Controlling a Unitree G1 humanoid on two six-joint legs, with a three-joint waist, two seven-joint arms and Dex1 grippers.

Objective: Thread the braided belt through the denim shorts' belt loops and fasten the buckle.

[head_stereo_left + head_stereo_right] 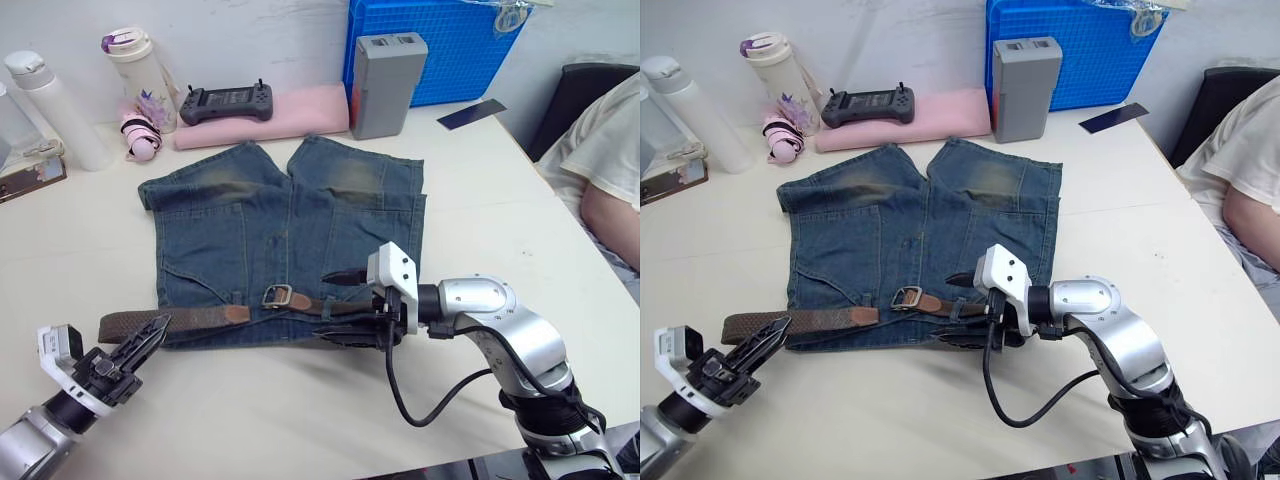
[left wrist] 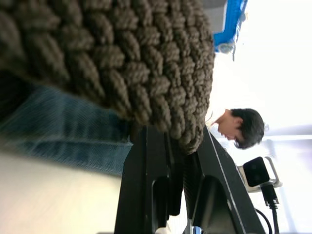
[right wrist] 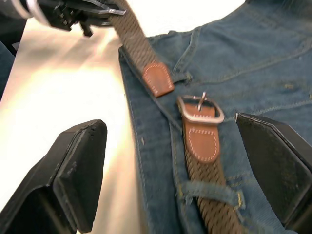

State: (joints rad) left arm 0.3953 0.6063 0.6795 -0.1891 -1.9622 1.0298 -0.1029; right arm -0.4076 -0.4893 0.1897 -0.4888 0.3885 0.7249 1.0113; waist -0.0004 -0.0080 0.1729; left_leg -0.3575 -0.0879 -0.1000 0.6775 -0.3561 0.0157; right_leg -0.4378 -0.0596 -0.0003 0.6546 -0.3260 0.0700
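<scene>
Left gripper was clenched on the belt at the shorts' near-left edge, probably to feed its tip toward the buckle; right gripper, released, straddled the waistband.

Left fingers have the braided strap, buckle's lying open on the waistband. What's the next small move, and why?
Probably draw the left gripper toward the buckle. It is shut on the braided belt, whose leather tip lies just short of the unfastened buckle on the denim shorts. The open right gripper hovers beside the buckle, able to steady it.
</scene>
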